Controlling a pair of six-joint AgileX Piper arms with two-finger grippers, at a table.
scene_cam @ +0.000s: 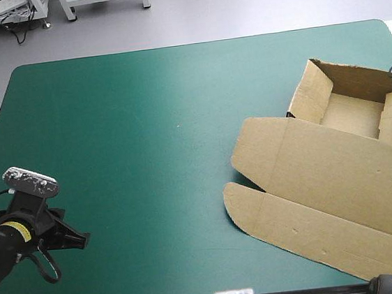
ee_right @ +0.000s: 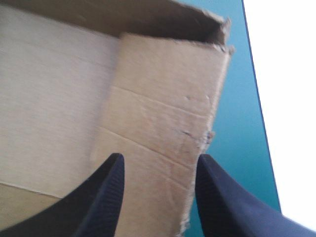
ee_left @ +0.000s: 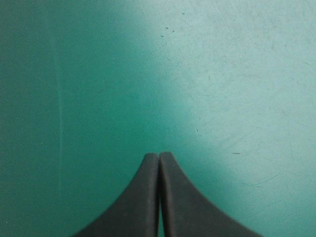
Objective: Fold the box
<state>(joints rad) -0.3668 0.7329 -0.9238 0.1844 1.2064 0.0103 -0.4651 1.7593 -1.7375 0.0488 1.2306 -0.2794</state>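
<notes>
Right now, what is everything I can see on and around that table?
Box: one, brown, on the right half of the table; walls raised at its far end, lid flat toward the near edge.
Table: one, teal-green cover, bare on its left half.
Left tool: one, black, shut, over bare cover near the near left corner.
Right tool: one, black, open, over the box's board beside the table's right edge, gripping nothing.
</notes>
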